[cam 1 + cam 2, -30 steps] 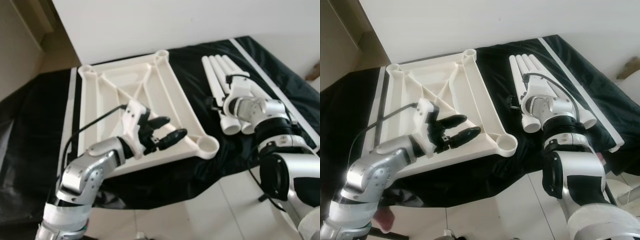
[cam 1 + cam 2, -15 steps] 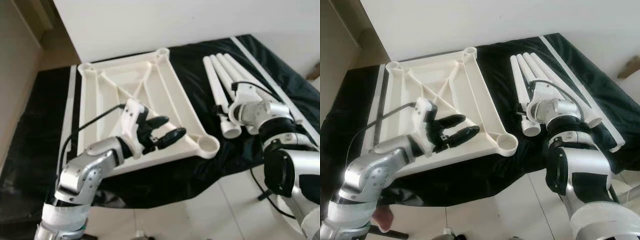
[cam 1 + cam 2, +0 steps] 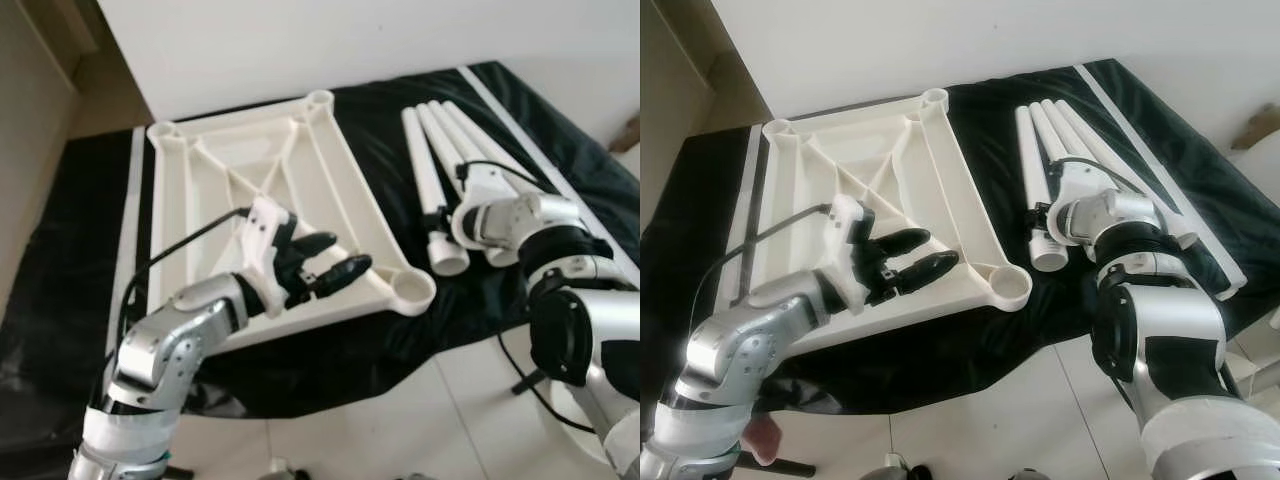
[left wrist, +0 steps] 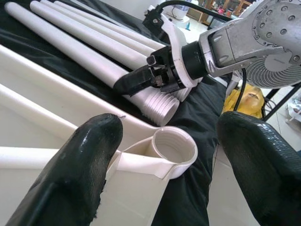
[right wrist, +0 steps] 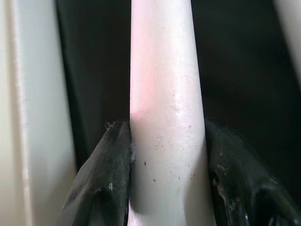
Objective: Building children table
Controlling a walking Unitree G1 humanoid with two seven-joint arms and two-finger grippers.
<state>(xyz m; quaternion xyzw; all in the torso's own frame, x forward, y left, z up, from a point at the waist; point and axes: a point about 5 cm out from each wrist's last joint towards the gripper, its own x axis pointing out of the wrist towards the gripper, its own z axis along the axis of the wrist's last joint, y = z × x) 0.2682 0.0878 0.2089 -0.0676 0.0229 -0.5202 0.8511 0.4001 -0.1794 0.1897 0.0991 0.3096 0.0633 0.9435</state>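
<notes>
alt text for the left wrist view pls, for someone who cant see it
The left gripper's two black fingers are spread open over the upturned white tabletop's threaded corner socket. Beyond it, the right gripper is clamped on a white table leg near its threaded end, on black cloth beside more legs.

Left arm bent at elbow, reaching forward and inward; left tool (image 3: 328, 264) hovers with its two black fingers (image 4: 89, 155) spread wide, nothing between them. Right arm extended forward, wrist turned inward toward the left; right tool (image 4: 134, 81) closed, both black fingers (image 5: 106, 183) pressed against the sides of a white leg tube (image 5: 164, 113).
</notes>
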